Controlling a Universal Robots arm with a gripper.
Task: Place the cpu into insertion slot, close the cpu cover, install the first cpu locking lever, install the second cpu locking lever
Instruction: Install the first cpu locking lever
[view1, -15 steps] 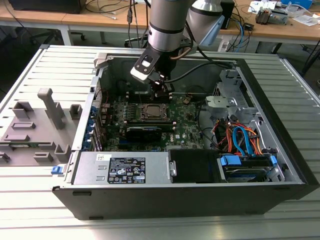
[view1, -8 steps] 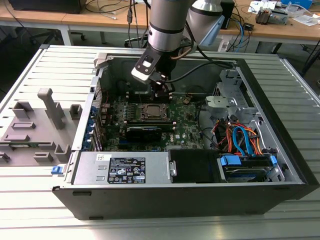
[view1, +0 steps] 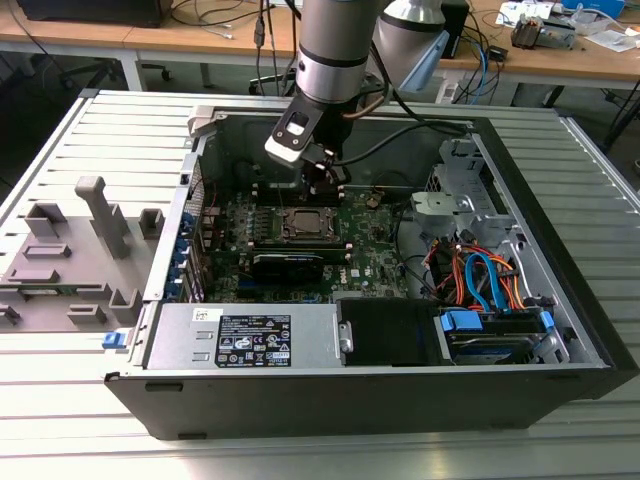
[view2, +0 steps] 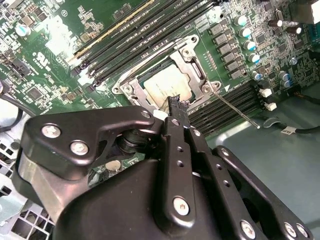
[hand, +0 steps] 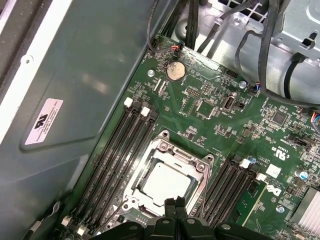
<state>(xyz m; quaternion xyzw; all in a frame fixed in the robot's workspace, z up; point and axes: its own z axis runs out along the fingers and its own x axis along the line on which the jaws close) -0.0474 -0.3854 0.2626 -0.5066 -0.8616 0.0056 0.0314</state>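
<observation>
Directly below the black two-fingered gripper (view1: 325, 182) (view2: 176, 102) (hand: 174, 201) the small flat square cpu with its silvery-grey metal top (view1: 303, 225) (view2: 165, 86) (hand: 165, 181) is seen. It is seated in the square insertion slot with a silvery metal rim (view2: 204, 89), which is set in the green circuit board (view2: 50, 40) (hand: 210, 107). In both wrist views the fingertips are lined up over one edge of the chip, not over its middle. Whether they touch it cannot be told. The fingers are pressed together along their length, and nothing is seen between them.

The thin silvery metal cpu cover with a square window (view2: 192, 59) (hand: 161, 150) is folded down flat over the slot. The chip's dull, lightly marked top is framed by that window. Screws are seen at the corners of the metal surround.

In the second wrist view a thin straight silvery wire lever (view2: 235, 107) is seen running out from one corner of the slot. It is angled away over the long narrow black memory slots (view2: 150, 25) (hand: 120, 150), and its free end is well apart from the cover.

In the exterior view the board is seen inside an open black computer case (view1: 400, 400) laid on its side on a grey slatted table (view1: 60, 130).
</observation>
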